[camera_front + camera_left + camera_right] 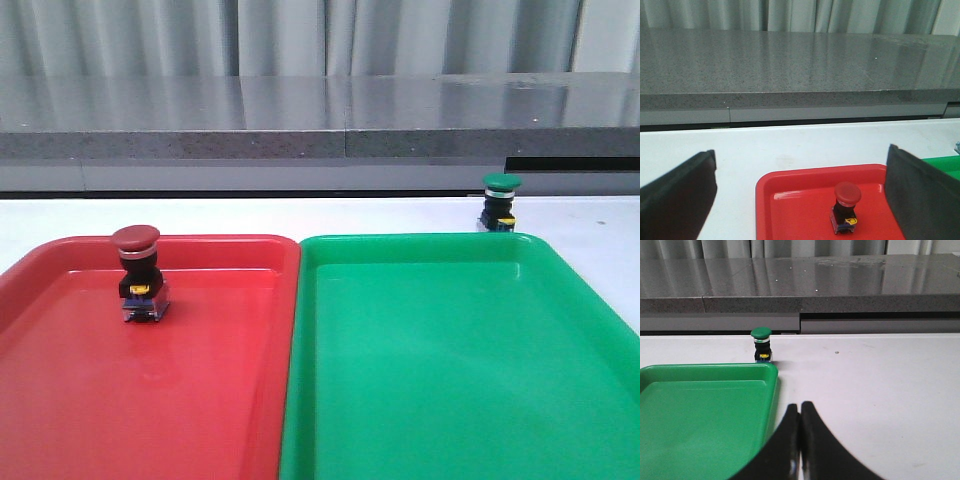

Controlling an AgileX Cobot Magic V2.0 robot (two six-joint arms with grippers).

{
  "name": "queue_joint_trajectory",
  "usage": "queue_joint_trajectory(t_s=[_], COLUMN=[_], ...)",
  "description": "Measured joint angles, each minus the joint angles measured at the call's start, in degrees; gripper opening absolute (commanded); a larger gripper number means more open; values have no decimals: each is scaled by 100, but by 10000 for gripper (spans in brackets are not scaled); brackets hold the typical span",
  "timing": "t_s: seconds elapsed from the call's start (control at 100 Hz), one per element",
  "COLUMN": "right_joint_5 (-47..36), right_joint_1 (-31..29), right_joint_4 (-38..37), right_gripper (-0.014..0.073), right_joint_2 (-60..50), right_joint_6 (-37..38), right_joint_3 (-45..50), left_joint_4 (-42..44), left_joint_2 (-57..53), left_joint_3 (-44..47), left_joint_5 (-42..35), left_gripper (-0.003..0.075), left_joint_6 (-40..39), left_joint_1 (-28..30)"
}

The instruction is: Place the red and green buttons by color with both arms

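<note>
Front view first: red button (138,272) standing upright inside the red tray (60,400), toward its far left part, cap up, long axis vertical. Job done on that side, by the look of it. Green button (499,202) upright too, but on the bare white table (60,215), just beyond the far rim of the green tray (450,380), near its far right corner. Not yet in its colour.

No arms anywhere in that front picture. Over to the wrists for those.

Left wrist view: left gripper (800,195) spread wide, two black fingers (675,195) well apart, nothing between them but air, red button below and ahead in its tray.

Right wrist view: right gripper (800,445) with fingertips pressed together, holding nothing. Green button ahead across open table and off toward the tray side, green tray corner between the two. Clearly the nearer arm for this one.

Likely next: fingers parted, reach forward and slightly across to straddle the upright body under the cap.

Worth noting: only the front view shows both buttons and both trays together; only the wrist views give the finger state.
</note>
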Motion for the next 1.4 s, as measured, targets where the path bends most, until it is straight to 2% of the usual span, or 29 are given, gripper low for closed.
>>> queue_joint_trajectory(t_s=[0.07,0.14,0.21,0.36,1.199,1.399], right_joint_5=[0,0,0,0,0,0], right_joint_1=[0,0,0,0,0,0], right_joint_4=[0,0,0,0,0,0], right_gripper=[-60,-60,-60,-60,-60,-60], right_joint_2=[0,0,0,0,0,0], right_joint_6=[0,0,0,0,0,0], right_joint_3=[0,0,0,0,0,0], left_joint_4=[9,9,9,9,9,389], left_joint_2=[-30,-30,-30,-30,-34,-653], left_joint_3=[13,24,24,24,35,441], left_joint_5=[0,0,0,0,-11,-11], left_gripper=[593,498,353,-18,-19,-19], left_joint_6=[0,0,0,0,4,4], left_joint_1=[0,0,0,0,23,99])
